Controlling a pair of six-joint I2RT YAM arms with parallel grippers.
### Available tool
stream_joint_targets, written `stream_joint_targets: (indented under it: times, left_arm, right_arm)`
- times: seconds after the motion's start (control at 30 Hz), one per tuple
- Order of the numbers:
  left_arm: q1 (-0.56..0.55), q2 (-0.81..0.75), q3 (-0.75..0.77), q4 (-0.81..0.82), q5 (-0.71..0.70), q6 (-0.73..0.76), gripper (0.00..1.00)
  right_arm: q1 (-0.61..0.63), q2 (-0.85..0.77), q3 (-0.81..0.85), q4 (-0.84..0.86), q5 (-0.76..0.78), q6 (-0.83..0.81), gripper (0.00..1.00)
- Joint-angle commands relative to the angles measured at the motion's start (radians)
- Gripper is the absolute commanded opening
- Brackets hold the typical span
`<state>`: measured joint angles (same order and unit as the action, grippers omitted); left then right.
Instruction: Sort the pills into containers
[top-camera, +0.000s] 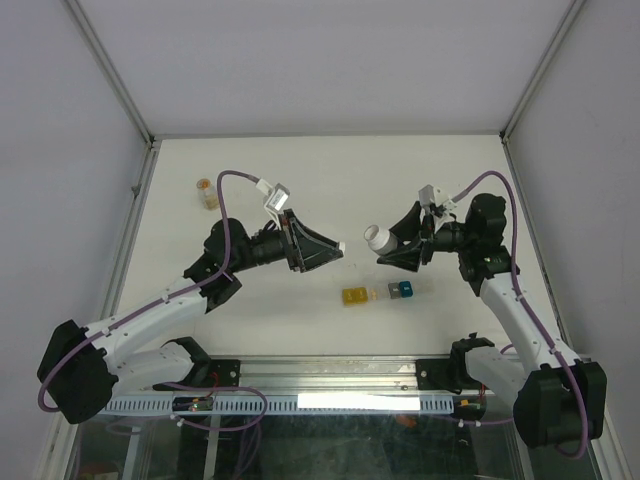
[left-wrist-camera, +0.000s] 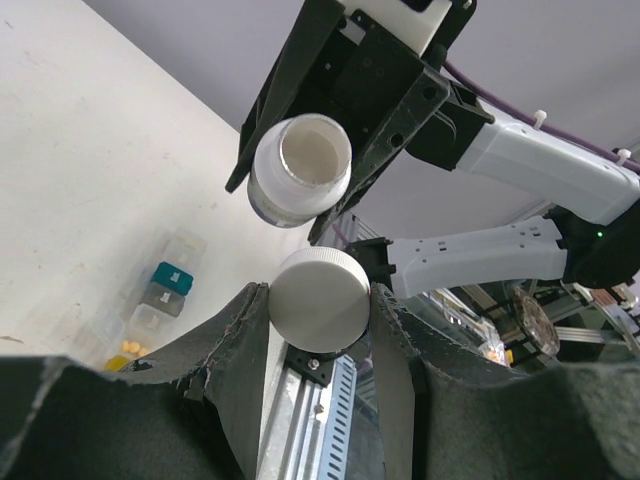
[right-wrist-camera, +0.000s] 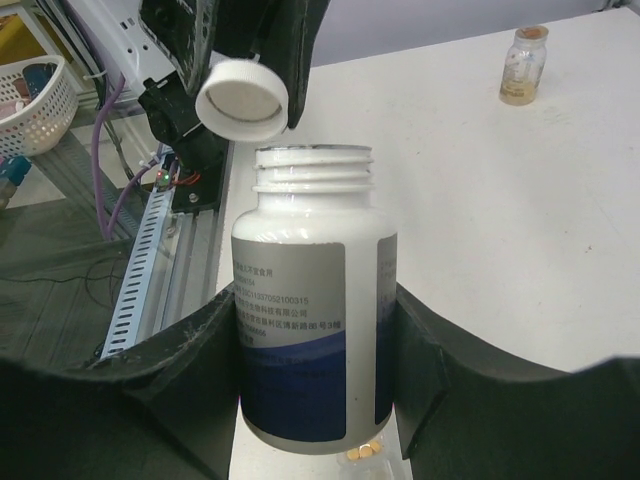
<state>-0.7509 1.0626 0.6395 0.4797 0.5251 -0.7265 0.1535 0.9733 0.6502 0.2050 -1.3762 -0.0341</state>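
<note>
The containers (top-camera: 380, 292) lie as a short strip in front of the arms, with a yellow end (top-camera: 353, 296), a teal compartment (top-camera: 405, 290) and clear ones between. My left gripper (top-camera: 332, 250) is shut on a white screw cap (left-wrist-camera: 320, 298), held above the table. My right gripper (top-camera: 392, 250) is shut on an open white bottle with a blue label (right-wrist-camera: 312, 330), its mouth towards the cap. Small yellow pills (right-wrist-camera: 362, 452) lie in a clear compartment below the bottle. The strip (left-wrist-camera: 160, 292) and pills (left-wrist-camera: 130, 346) also show in the left wrist view.
A small glass vial with a tan stopper (top-camera: 207, 192) stands at the far left of the white table (top-camera: 330, 180); it also shows in the right wrist view (right-wrist-camera: 524, 65). A metal rail (top-camera: 330, 378) runs along the near edge. A white basket (right-wrist-camera: 40, 100) sits off the table.
</note>
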Motion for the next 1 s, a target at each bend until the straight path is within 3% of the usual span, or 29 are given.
stream_joint_targets:
  times: [0.0,0.2,0.97]
  left_arm:
    - [0.005,-0.001,0.079,-0.067,-0.049,0.056,0.23]
    - [0.004,0.039,0.122,-0.094,-0.055,0.067,0.23]
    - [-0.044,0.164,0.198,-0.117,-0.027,0.061,0.23]
  right_arm:
    - [-0.004,0.008,0.050,-0.114,0.012,-0.113,0.00]
    - [0.031,0.011,0.091,-0.291,0.034,-0.279,0.00]
    - [0.148,0.056,0.109,-0.377,0.088,-0.352,0.00]
